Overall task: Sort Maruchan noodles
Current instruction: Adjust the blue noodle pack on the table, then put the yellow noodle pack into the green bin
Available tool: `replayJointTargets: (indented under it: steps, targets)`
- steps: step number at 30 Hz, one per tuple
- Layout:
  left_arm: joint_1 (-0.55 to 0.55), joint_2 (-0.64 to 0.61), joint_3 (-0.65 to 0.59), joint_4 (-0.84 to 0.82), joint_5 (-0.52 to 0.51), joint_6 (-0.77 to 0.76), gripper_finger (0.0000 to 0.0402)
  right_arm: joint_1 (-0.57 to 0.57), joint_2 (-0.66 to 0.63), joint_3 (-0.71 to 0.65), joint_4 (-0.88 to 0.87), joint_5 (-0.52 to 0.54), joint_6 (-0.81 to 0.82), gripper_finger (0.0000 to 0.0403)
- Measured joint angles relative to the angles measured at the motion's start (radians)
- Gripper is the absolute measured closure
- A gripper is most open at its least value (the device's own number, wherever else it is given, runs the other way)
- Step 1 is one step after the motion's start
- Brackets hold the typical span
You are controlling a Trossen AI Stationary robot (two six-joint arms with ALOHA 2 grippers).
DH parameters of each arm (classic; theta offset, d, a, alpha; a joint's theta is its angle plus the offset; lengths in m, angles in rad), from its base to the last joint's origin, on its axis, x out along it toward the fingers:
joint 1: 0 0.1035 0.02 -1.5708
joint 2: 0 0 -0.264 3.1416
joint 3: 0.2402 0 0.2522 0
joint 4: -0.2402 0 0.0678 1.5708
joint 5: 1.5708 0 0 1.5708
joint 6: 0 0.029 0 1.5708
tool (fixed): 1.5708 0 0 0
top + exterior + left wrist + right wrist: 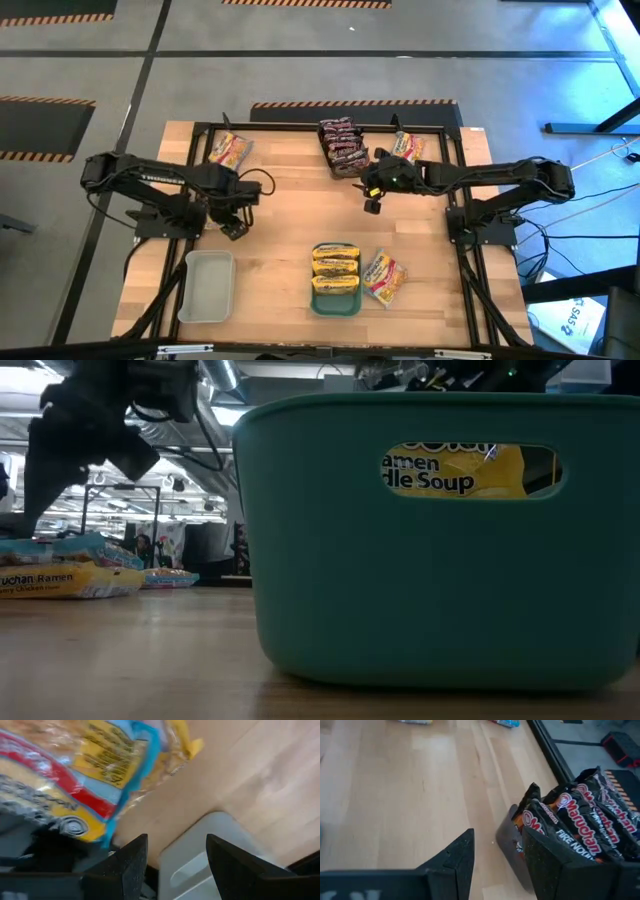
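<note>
Both jaws stand open and empty: left gripper point(236, 230) above the grey tray point(207, 287), right gripper point(373, 203) beside the dark packets point(342, 146).

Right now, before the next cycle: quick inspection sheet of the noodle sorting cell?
Surface: wooden table, bare through the middle.
Job's things: yellow packets stacked in the teal tray; dark packets standing in a tray at the far edge; loose yellow packets at far left, far right and beside the teal tray.
Clutter: pale tray at near left, nothing in it.
End effectors: left end effector open, above the pale tray's far end, holding nothing; right end effector open, beside the dark packets, holding nothing.
Cables: black loop on the left arm; leads on the floor at right.
Surroundings: grey floor, striped hazard tape.
</note>
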Motion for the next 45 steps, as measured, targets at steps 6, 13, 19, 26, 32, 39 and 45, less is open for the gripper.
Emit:
replayJointTargets:
  steps: [6,13,19,26,32,39,45]
  targets:
    - [0.0,0.0,-0.067,0.136,-0.076,-0.041,0.0206,0.003,0.0,-0.002,-0.003,-0.001,-0.04,0.0256]
    - [0.0,-0.004,-0.055,0.118,-0.404,-0.112,0.0206,0.003,0.0,-0.002,-0.001,-0.009,-0.042,0.0256]
    - [0.048,0.002,-0.061,0.061,-0.743,-0.087,0.0206,0.003,0.0,-0.002,0.0,-0.063,-0.041,0.0256]
    - [0.075,-0.005,0.01,0.061,-0.359,-0.016,0.0206,0.003,0.0,-0.002,0.0,-0.131,-0.015,0.0256]
    - [0.004,0.001,-0.065,0.112,-0.181,-0.189,0.0206,0.003,0.0,-0.002,0.044,-0.135,-0.015,0.0256]
    - [-0.017,0.047,-0.144,0.336,-0.275,-0.242,0.0206,0.003,0.0,-0.002,0.039,-0.173,-0.031,0.0256]
    - [-0.017,0.138,-0.141,0.564,-0.277,-0.088,0.0207,0.003,0.0,-0.002,0.03,-0.184,-0.031,0.0256]
